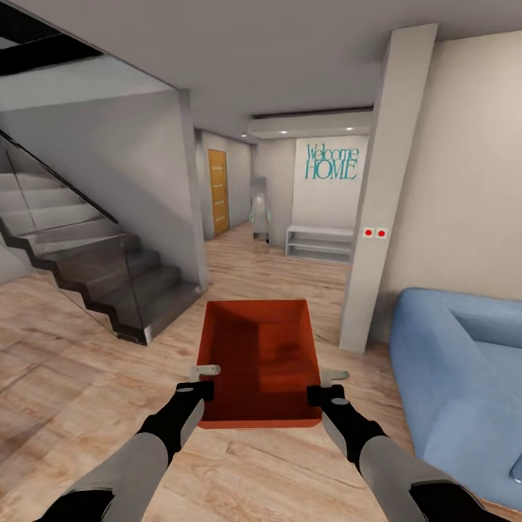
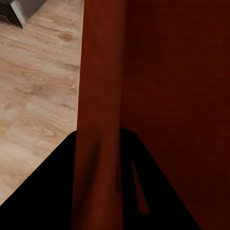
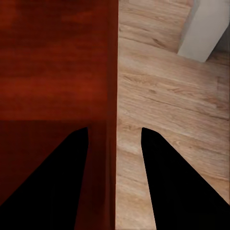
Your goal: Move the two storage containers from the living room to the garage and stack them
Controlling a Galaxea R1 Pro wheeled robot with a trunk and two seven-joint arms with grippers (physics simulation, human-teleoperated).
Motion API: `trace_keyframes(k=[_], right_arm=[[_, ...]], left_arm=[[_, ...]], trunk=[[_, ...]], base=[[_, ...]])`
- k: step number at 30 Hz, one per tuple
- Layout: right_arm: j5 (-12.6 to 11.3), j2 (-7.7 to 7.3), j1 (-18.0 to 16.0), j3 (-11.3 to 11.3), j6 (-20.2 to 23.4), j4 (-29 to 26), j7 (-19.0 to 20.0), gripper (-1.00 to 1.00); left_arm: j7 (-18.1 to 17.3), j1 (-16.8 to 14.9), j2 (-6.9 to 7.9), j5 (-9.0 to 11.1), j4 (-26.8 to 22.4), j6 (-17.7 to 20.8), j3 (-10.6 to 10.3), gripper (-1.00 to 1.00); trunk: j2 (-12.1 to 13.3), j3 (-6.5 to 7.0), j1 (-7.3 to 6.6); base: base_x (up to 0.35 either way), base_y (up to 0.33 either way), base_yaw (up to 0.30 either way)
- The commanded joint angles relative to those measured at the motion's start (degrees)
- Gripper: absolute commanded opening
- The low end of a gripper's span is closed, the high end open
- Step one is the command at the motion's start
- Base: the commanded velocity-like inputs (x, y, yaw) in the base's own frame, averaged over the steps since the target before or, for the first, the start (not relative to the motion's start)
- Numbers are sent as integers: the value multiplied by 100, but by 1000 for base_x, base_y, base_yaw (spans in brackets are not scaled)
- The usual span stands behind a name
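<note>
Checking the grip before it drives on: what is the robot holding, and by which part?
One storage container, carried by both grippers: left gripper straddles its left side wall, right gripper its right side wall, near the end closest the robot.

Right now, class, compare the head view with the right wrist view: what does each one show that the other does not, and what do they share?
Head view alone: the staircase, the blue sofa, the "Welcome HOME" lettering, the orange door, and the left gripper at the container's left wall.

Right wrist view alone: a close look at the right gripper straddling the container's thin right wall.

Both: the orange-red storage container, the wood-plank floor and the white pillar.
</note>
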Motion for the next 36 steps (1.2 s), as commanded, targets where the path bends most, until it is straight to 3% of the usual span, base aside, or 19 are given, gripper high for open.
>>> trace_keyframes(k=[1, 16, 36], right_arm=[[-68, 53, 0, -18, 13, 16, 11, -100], [-68, 59, 1, -26, 22, 12, 4, -100], [-68, 55, 1, -23, 13, 12, 3, -100]], left_arm=[[-15, -2, -11, -19, -23, -271, 15, -100], [-15, 0, -11, -17, -23, -271, 15, -100], [-16, 0, -11, -19, -23, -271, 23, -100]], trunk=[[-4, -2, 5], [-4, 71, 5], [-4, 76, 5]], base=[[322, 0, 0], [322, 0, -125], [322, 0, -6]])
